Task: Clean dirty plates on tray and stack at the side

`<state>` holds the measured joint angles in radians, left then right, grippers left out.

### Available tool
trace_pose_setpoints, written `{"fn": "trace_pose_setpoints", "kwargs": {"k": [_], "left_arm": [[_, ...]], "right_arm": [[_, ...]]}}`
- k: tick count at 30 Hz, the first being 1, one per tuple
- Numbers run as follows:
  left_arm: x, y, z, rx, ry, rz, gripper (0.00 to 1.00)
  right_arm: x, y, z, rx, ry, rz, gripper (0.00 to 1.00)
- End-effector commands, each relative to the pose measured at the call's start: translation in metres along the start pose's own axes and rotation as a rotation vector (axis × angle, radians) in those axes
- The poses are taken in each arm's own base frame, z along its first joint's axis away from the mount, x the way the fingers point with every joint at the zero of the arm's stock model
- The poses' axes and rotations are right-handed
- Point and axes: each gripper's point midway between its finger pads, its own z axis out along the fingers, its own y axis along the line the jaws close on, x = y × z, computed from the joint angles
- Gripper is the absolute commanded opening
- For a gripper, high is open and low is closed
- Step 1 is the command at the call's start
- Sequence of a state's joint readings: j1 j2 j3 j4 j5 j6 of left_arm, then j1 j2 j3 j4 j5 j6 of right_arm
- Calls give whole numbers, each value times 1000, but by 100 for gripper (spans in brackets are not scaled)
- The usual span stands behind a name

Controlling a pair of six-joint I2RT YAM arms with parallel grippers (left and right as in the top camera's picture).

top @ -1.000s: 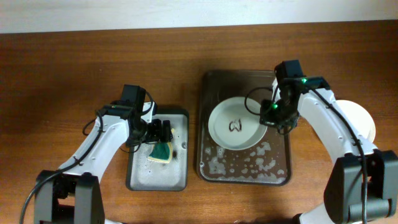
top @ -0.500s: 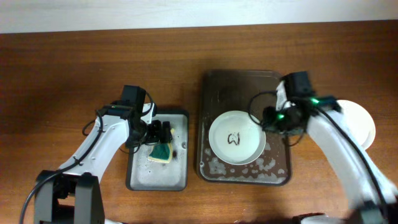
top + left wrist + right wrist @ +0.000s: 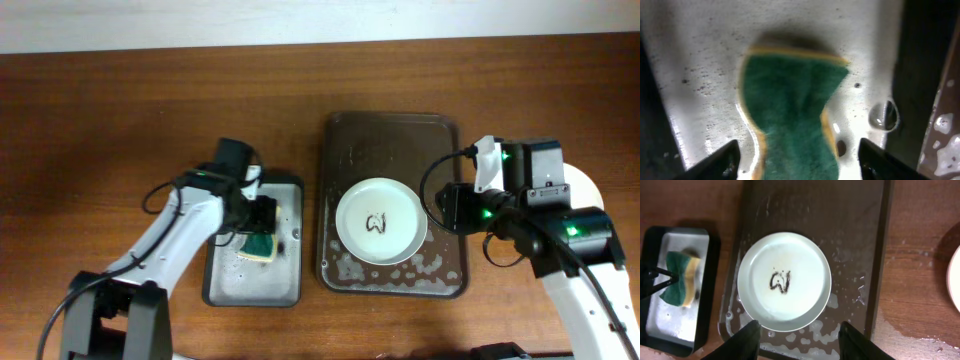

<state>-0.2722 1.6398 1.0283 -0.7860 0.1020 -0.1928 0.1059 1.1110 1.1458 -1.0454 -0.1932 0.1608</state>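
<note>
Right claw point(image 3: 800, 332) lifted back from tray point(image 3: 855, 235), stained plate point(image 3: 805, 265) lying below it

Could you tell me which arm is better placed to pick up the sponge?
Left. The left gripper, open, brackets the green-and-yellow sponge in the grey metal tray; the right gripper hangs open over the dark brown rectangular tray.
</note>
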Motion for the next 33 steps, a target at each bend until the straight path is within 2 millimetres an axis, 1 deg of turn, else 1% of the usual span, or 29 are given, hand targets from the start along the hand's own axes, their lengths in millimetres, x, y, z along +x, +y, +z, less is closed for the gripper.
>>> {"fn": "trace_pose_setpoints", "kwargs": {"k": [1,5,6,7,9,11,12,14,17,18,19,20,22,24,25,26,27,28,30,31,33], "left_arm": [[-3,5,1,-187,-60,28,64],[6,8,23,-224,-19,-61,67],[7,9,30,-224,-2,-66,65],[8,7,36,-214,9,-66,61],[12,1,49,-179,43,-68,41],[14,-3,54,-153,63,-69,6],[15,-3,54,-152,64,-69,0],[13,-4,49,-150,58,-70,0],[4,-8,32,-139,24,-69,0],[-1,-10,24,-132,5,-69,0],[-8,-13,8,-122,-21,-62,0],[-13,-16,-3,-115,-39,-45,0],[-23,-26,-27,-85,-65,-4,0],[-36,-43,-54,-15,-93,23,0],[-43,-55,-67,31,-113,31,0],[-47,-63,-73,61,-125,39,0],[-53,-75,-80,103,-144,54,0],[-61,-93,-85,165,-182,80,0],[-70,-111,-84,213,-223,102,0],[-72,-118,-82,224,-230,95,0],[-72,-133,-70,241,-217,77,0]], "right_arm": [[4,1,7,-2,43,-3,49],[13,-2,11,6,92,7,44],[14,-2,11,6,94,7,43],[14,-2,11,6,94,7,43],[15,-2,11,6,98,8,43],[17,-2,10,8,105,9,41],[17,-2,10,8,108,10,41],[18,-2,10,8,109,10,40],[17,-2,10,9,108,10,40],[17,-2,10,9,108,9,40],[18,-3,11,10,110,11,40],[18,-3,12,11,115,11,40],[22,-5,20,17,144,18,37],[31,-16,36,65,199,57,36],[35,-23,46,92,232,68,37],[39,-25,56,95,258,72,40],[42,-27,66,101,291,77,41],[46,-31,83,110,344,85,40],[51,-37,107,121,400,96,40],[55,-41,122,124,430,103,35],[64,-48,152,133,491,112,34]]}}
